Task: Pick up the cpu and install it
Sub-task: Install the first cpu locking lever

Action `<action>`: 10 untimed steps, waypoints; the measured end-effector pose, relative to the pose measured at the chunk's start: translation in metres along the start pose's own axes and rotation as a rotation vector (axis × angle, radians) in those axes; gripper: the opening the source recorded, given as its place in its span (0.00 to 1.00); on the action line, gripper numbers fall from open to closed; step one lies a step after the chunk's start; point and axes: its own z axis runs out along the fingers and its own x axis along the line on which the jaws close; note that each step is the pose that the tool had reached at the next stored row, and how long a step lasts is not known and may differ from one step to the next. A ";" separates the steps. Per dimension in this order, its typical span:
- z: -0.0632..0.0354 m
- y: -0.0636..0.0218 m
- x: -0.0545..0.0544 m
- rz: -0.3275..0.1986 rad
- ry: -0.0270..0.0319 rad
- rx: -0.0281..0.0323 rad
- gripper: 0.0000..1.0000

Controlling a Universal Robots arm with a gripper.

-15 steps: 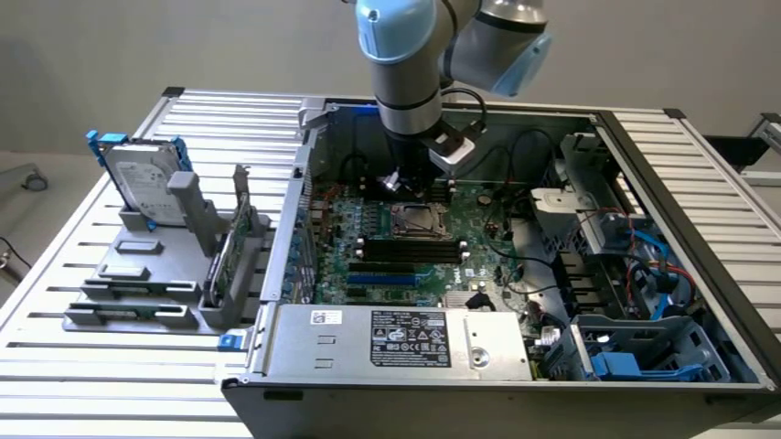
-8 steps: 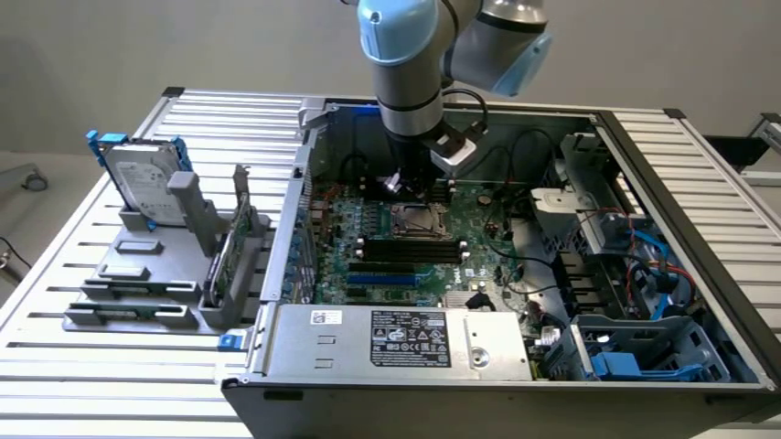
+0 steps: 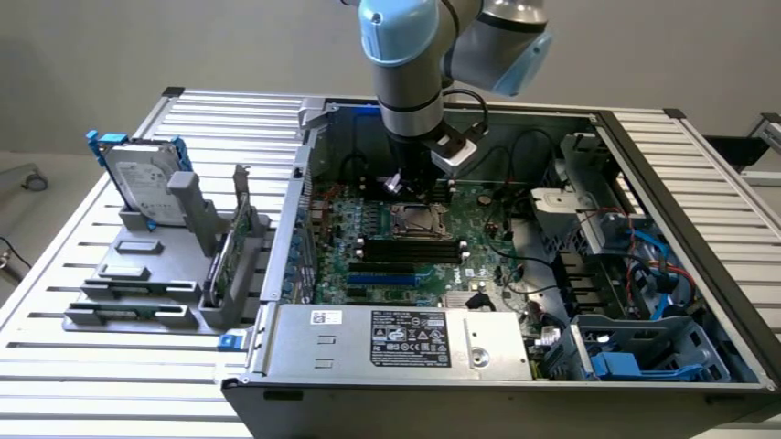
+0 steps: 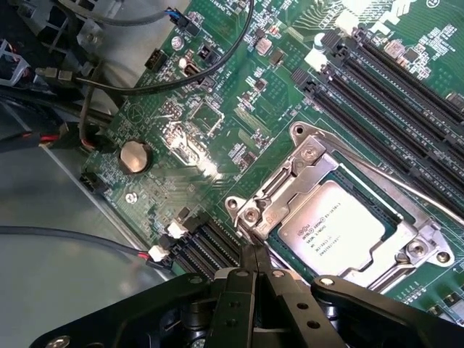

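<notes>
Wrist view: our gripper [image 4: 254, 264], pinched together and empty, sits at the socket's [image 4: 290, 185] seven o'clock corner; we could scrape the seated cpu [image 4: 331, 226].

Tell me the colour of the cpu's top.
Silver-grey with dark print; the cpu shows best in the wrist view.

Plain grey wall [image 3: 146, 46], slatted aluminium table [image 3: 98, 366], pale floor [image 3: 18, 197] at the exterior view's left

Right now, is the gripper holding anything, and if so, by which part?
Nothing is held. The gripper is shut and empty beside the socket frame, while the cpu already sits in the socket.
</notes>
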 end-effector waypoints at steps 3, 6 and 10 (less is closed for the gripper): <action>0.0001 0.0001 0.000 0.000 0.0009 0.0008 0.11; 0.0000 0.0002 0.000 0.001 0.0044 0.0055 0.11; 0.0000 0.0001 0.000 0.006 0.0138 0.0186 0.11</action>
